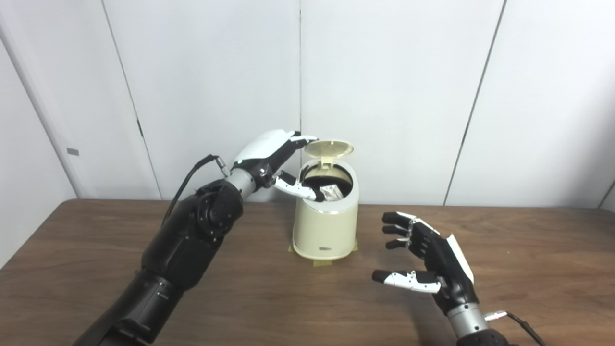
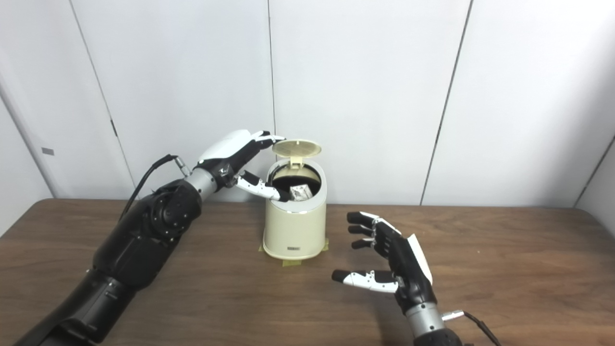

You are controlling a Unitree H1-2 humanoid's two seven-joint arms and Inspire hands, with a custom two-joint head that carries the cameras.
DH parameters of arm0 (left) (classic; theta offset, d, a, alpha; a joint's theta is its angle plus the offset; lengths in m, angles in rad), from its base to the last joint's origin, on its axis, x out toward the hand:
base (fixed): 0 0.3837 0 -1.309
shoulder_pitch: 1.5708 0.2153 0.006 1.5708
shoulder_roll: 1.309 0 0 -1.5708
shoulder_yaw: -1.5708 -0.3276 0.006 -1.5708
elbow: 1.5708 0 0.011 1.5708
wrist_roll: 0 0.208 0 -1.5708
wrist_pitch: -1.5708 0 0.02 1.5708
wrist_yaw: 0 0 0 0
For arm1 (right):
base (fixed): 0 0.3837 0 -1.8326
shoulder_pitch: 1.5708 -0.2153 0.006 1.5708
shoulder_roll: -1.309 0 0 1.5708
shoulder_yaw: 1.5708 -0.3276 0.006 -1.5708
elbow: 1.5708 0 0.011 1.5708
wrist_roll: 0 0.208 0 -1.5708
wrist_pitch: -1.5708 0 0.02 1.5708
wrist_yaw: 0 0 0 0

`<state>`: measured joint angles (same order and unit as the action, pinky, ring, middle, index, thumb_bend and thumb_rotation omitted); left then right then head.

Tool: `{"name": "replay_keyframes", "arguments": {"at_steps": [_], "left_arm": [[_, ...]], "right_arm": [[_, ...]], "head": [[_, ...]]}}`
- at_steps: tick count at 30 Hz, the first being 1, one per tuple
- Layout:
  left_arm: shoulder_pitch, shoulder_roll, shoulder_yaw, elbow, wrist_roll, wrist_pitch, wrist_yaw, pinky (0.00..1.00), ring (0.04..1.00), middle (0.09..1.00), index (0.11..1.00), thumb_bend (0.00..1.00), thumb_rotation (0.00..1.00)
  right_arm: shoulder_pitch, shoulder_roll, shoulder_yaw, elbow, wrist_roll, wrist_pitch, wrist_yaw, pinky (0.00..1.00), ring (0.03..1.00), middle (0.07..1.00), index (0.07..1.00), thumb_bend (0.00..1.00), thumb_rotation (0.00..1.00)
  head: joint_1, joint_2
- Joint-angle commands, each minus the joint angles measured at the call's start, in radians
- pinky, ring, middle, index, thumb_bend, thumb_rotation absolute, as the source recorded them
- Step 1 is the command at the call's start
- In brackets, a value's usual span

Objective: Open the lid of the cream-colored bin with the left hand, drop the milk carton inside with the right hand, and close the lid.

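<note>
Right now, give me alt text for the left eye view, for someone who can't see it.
A cream-colored bin stands on a wooden table with its lid raised and the milk carton inside. The left hand reaches over the bin, fingertips at the lid's edge. The right hand hovers open and empty to the bin's right.

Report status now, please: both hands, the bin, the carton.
Left hand at raised lid, fingertips touching its edge. Right hand open, empty, beside cream-colored bin. Milk carton inside bin. Nothing in the way.
</note>
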<state>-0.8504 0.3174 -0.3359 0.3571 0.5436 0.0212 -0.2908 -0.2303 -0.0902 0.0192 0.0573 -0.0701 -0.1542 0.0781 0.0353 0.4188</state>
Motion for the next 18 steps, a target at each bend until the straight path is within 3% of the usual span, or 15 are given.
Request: {"name": "replay_keyframes", "arguments": {"at_steps": [1, 18], "left_arm": [[-0.068, 0.021, 0.011, -0.029, -0.006, -0.026, -0.003, 1.0, 1.0, 0.897, 0.866, 0.92, 0.36], [-0.06, 0.04, 0.014, -0.104, -0.007, -0.077, -0.051, 1.0, 1.0, 0.9, 0.868, 0.9, 0.35]], "right_arm": [[-0.039, 0.0, 0.004, -0.023, 0.016, -0.016, 0.006, 0.64, 0.755, 0.771, 0.733, 0.79, 0.12], [-0.042, 0.007, 0.02, -0.021, 0.022, -0.003, 0.006, 0.62, 0.739, 0.761, 0.742, 0.81, 0.12]], "head": [[0.0, 0.001], [-0.009, 0.012]]}}
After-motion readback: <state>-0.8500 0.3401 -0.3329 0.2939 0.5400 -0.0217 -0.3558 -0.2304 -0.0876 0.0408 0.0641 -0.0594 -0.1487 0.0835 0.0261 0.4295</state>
